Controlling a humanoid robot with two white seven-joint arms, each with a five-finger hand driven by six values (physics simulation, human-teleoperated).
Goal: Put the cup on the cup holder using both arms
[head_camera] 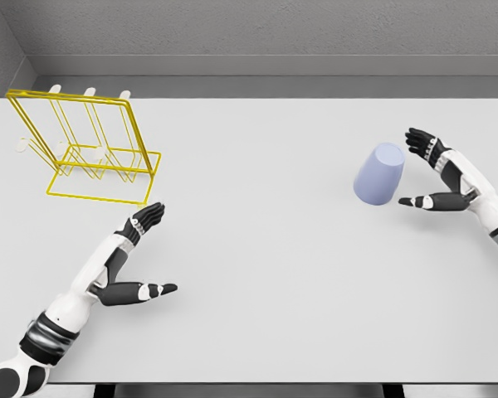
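Cup (379, 173): pale lavender, upside down | right hand (438, 172): spread beside it

Pale lavender cup (379, 173), yellow wire cup holder (83, 149) with white pegs, light grey table (266, 274)

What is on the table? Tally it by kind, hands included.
Cups: 1, the lavender cup
Cup holders: 1, the yellow wire cup holder
Robot hands: 2, left hand and right hand, both open
Total: 4
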